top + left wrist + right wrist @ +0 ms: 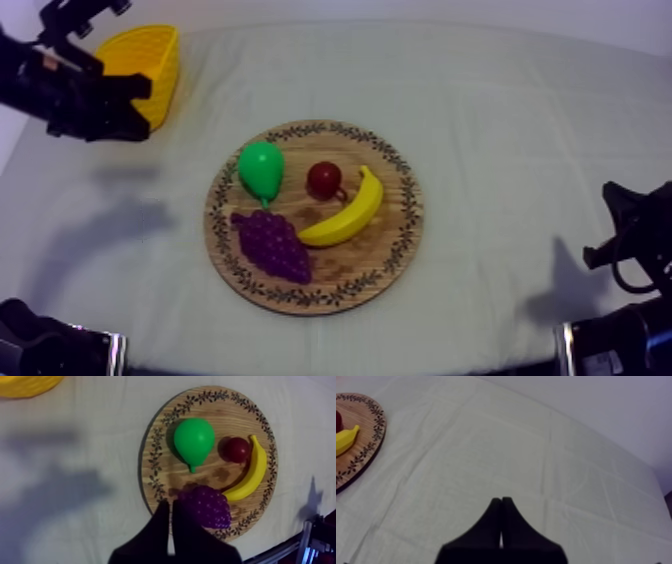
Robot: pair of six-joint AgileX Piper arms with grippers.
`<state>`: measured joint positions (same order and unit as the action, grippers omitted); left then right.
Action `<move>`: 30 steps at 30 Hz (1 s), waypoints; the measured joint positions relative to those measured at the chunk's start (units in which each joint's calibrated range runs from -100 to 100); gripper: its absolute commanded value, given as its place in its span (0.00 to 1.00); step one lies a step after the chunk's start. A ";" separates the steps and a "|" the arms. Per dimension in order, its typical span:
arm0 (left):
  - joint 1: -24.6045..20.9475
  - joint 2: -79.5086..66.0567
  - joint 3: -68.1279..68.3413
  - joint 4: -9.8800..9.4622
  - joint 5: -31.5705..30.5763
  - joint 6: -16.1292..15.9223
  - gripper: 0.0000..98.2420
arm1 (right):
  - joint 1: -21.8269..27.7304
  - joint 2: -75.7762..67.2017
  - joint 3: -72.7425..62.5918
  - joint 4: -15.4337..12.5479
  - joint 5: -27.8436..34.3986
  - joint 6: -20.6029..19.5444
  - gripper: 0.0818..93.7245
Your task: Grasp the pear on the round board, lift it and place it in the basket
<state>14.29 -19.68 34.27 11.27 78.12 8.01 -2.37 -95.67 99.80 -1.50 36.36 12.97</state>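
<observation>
Four fruits are sitting on the board (395, 262) right now, and the one we want, the pear (260, 170), is lying on its side at the edge of the group, on the half of the board facing the left pincer (169, 505) and the basket (150, 55). That is making the left arm the natural candidate, I'd say: the basket is standing just beside that arm, while the pear is waiting well ahead of the pincer's tips, nearer than the grapes (206, 507). The left pincer is hanging over the cloth (500, 110) with its fingers pressed together on nothing, looking down on the whole board rather than committing to a grasp; those fingers are going to need to spread before anything gets lifted. The small red fruit (324, 180) is sitting just beside the pear on the side away from the pincer, with the banana (350, 212) curling round beyond it, so the pear's near side is looking free for an approach. The right pincer (501, 501) is clenched on nothing too, parked over bare cloth with the board's rim off to one side, probably keeping out of the way.
</observation>
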 measured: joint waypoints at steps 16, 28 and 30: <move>6.75 23.42 -25.40 -4.17 7.52 4.15 0.00 | -0.08 0.00 0.00 0.00 0.00 -0.03 0.00; 7.57 28.31 -28.82 -5.80 9.31 7.20 0.05 | -0.08 0.00 0.00 0.00 0.00 -0.03 0.00; 7.66 28.73 -29.08 -5.84 9.55 7.52 0.08 | -0.08 0.00 0.00 0.00 0.00 -0.03 0.00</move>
<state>21.95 9.05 5.19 5.43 87.67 15.52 -2.45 -95.67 99.80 -1.50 36.36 12.94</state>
